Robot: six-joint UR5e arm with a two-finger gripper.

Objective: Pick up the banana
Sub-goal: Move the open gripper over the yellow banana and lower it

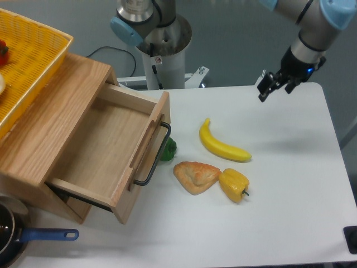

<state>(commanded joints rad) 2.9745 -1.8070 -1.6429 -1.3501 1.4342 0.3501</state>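
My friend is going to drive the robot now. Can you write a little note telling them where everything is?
Gripper: empty, up above the far right part of the table; it is open.
Banana: lying flat mid-table, untouched, just behind the pastry and the yellow pepper.
Drawer: pulled open on the left, nothing visible in it.
Done: nothing grabbed yet.
Left: bring the gripper down over the banana, close on it and lift.

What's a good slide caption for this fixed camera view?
UR5e gripper hovers above the white table's far edge, away from the banana lying beside a pastry and yellow bell pepper.
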